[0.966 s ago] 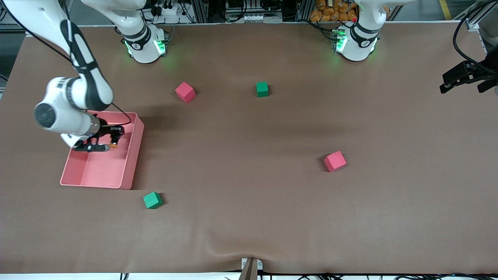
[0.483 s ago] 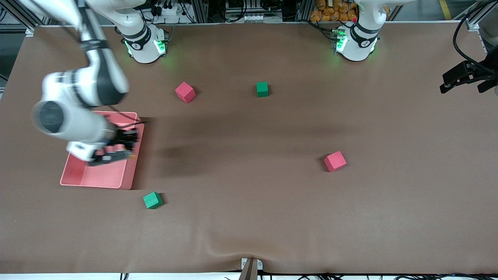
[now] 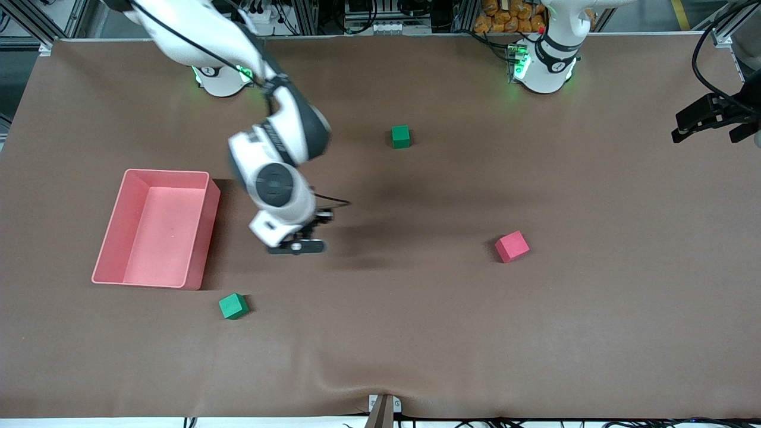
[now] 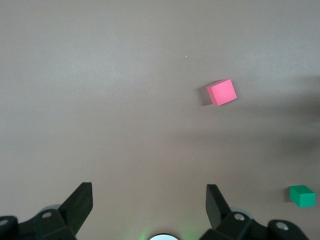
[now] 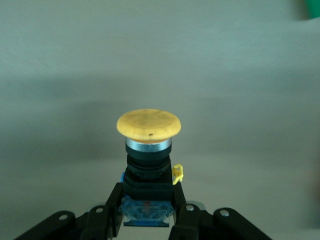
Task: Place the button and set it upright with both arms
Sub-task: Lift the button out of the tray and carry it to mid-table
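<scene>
- Button (image 5: 148, 150) sits pinched between the fingers of the right gripper (image 5: 148, 220), which press on its black body from both sides; its orange cap points away from the wrist, clear of the fingertips.
- In the front view the right gripper (image 3: 302, 238) hangs over bare brown table (image 3: 416, 333), between the pink tray (image 3: 202, 226) and the nearer pink cube (image 3: 512, 246); the button itself is hidden there by the wrist.
- Nearest the front camera lies a green cube (image 3: 233, 306), just off the tray's near corner.
- The pink tray lies toward the right arm's end of the table, a little farther from the camera than that green cube.
- The pink cube lies toward the left arm's end, well apart from the right gripper.
- Farther up the table a second green cube (image 3: 401, 136) lies near the middle, beside the right arm's elbow as seen from the front.
- The left gripper (image 4: 147, 207) has its fingers spread wide with nothing between them; it waits up in the air off the left arm's end of the table (image 3: 707, 116).
- The left wrist view looks down on the same pink cube (image 4: 221, 92) and a green cube (image 4: 302, 195) at the frame's edge.
</scene>
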Motion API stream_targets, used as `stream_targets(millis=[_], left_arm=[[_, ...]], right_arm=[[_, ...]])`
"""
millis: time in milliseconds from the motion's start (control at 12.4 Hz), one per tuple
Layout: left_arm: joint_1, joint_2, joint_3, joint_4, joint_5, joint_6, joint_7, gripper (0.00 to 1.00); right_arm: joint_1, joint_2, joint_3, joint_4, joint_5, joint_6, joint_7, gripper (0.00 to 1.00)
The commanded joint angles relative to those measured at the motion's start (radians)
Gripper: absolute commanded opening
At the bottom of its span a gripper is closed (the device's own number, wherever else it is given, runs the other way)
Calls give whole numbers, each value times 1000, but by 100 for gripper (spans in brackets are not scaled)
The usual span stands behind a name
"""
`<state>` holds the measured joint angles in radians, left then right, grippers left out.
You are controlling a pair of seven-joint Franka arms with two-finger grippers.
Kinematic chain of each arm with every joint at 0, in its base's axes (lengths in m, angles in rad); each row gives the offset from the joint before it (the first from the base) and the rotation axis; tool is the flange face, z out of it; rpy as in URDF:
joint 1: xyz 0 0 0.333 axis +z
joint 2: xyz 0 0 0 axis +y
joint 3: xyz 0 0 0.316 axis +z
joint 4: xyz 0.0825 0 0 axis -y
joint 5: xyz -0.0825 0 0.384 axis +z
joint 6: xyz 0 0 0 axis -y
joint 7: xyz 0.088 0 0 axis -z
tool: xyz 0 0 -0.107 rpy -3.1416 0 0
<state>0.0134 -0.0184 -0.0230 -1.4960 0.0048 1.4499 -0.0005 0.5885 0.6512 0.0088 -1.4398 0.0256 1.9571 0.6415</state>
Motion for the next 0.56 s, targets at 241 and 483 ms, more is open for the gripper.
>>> stream_targets(millis=[241,483], left_arm=[[5,5,-1,5,-8,-6,36,100],[7,5,-1,3,-15,-6,47,100]], right_arm=[[189,229,-12,193,7,285,337,0],[217,301,-13,283,5,319,343,0]])
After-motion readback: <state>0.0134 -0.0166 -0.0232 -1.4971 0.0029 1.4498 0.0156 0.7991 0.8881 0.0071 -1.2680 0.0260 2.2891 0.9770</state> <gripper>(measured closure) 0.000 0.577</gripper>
